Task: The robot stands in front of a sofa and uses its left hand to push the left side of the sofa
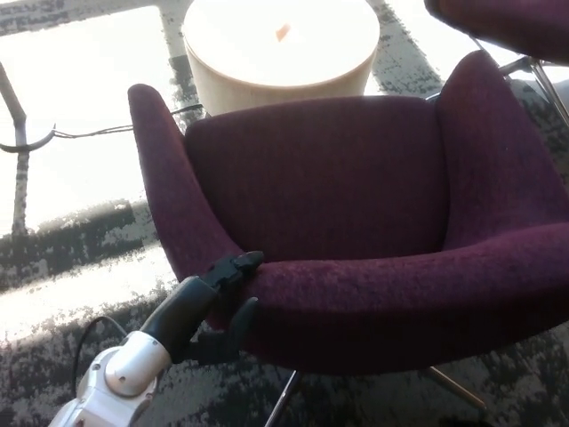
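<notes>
Head view: robot's left hand (216,302) sits w/ thumb and fingers spread apart, pressed vs the front-left corner of the dark purple sofa (356,231), gripping nothing. Sofa fills mid-frame, round cream table (280,44) just behind it.

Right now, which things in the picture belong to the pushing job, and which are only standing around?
Belonging to the job:
- dark purple fabric sofa chair
- robot's black left hand, fingers against the chair's left front edge

Only standing around:
- round cream side table
- thin black cable on the floor
- second purple seat, top right
- grey patterned carpet
</notes>
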